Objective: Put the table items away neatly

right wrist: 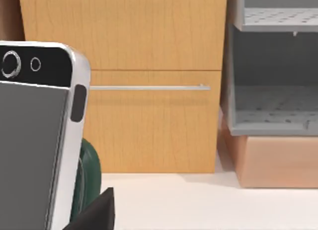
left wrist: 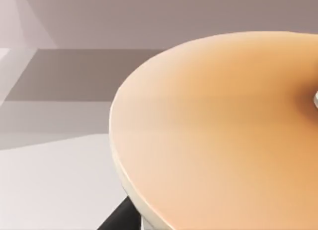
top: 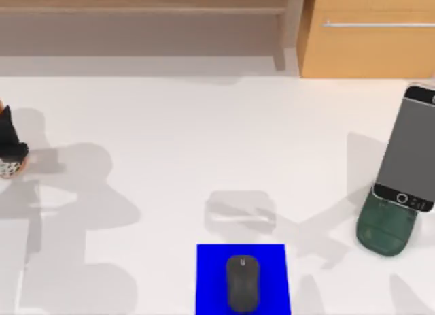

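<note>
Over on the right side of the table (top: 204,124), the phone (top: 408,152) is propped up leaning in a dark green stand (top: 386,233), top end tilted toward the back edge, its round button just above the stand's lip. The right wrist view has the phone (right wrist: 35,140) super close, silver edge and grey screen, with the green stand (right wrist: 89,175) poking out behind it and a black bit of the right gripper's finger (right wrist: 97,215) at the frame edge; can't tell from that whether its jaws are open or closed, or if it's touching the phone at all. Mouse (top: 242,282) sits squarely on a blue pad (top: 211,260) at the front middle of the table, well apart from the phone. At the far left edge, the left gripper (top: 8,141) looks wrapped around the orange cylinder (top: 9,168), whose speckled band peeks out below the black fingers; can't really see how tightly it's closed though. The left wrist view is right up against the cylinder's smooth tan-orange top (left wrist: 223,130). Behind the table there's a wooden cabinet (top: 367,36) with a metal handle (right wrist: 149,87), plus grey shelves (right wrist: 273,111) beside it.
</note>
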{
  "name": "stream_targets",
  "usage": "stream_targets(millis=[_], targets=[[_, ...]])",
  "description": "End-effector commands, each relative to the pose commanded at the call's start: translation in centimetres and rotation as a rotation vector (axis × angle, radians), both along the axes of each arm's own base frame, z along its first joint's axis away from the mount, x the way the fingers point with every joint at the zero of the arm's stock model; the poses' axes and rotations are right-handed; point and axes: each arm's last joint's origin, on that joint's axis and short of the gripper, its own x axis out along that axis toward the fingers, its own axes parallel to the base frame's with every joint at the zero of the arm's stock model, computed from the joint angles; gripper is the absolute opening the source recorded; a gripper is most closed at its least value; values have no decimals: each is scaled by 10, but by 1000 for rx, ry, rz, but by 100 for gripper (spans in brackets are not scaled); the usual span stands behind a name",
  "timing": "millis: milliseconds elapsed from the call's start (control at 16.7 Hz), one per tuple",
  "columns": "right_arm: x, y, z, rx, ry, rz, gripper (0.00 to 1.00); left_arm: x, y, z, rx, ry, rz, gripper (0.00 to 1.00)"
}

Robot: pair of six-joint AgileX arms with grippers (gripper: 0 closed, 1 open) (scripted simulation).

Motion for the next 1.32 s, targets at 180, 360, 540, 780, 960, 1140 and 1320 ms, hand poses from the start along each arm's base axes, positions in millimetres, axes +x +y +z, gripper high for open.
stream_targets(millis=[180,360,540,780,960,1140,1320], targets=[[0,0,0,0,0,0,100,0,0,0,0,0,0,0],[0,0,0,0,0,0,100,0,0,2,1,1,1,0],[0,0,0,0,0,0,100,0,0,8,1,1,1,0],[0,0,0,0,0,0,100,-1,0,8,2,6,1,0],[0,0,0,0,0,0,100,6,-4,20,5,-51,-21,0],[0,0,0,0,0,0,100,27,-23,44,-12,-138,-102,0],[0,0,0,0,0,0,100,55,-55,68,-50,-189,-207,0]])
